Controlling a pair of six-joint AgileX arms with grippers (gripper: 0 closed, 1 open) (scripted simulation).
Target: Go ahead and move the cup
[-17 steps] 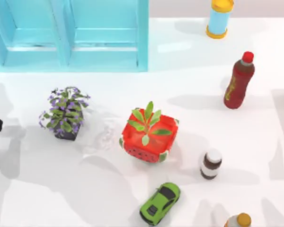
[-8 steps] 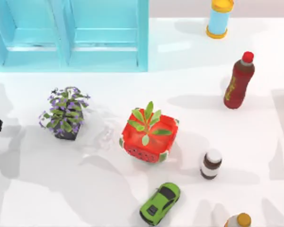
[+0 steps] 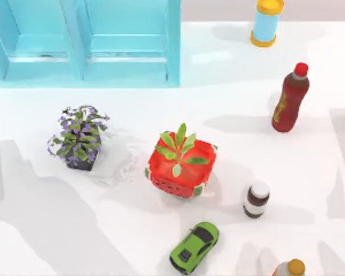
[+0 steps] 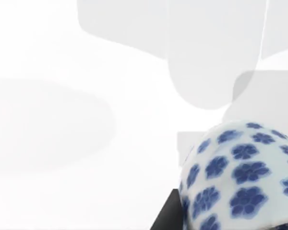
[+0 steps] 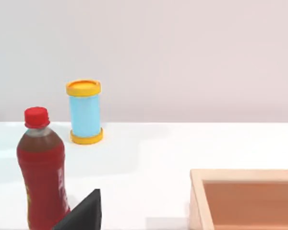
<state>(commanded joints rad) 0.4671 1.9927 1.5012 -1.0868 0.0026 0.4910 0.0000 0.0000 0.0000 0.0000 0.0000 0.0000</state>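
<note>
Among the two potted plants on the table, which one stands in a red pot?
The green-leafed plant near the table's middle. Its square pot is red like a watermelon, while the purple-flowered plant, to its left, sits in a dark pot.

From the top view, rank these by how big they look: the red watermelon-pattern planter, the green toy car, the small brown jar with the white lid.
1. Red watermelon-pattern planter with green leaves, clearly largest.
2. Green toy car.
3. Small brown jar with white lid, smallest; it stands upright, so the overhead view foreshortens it.
</note>
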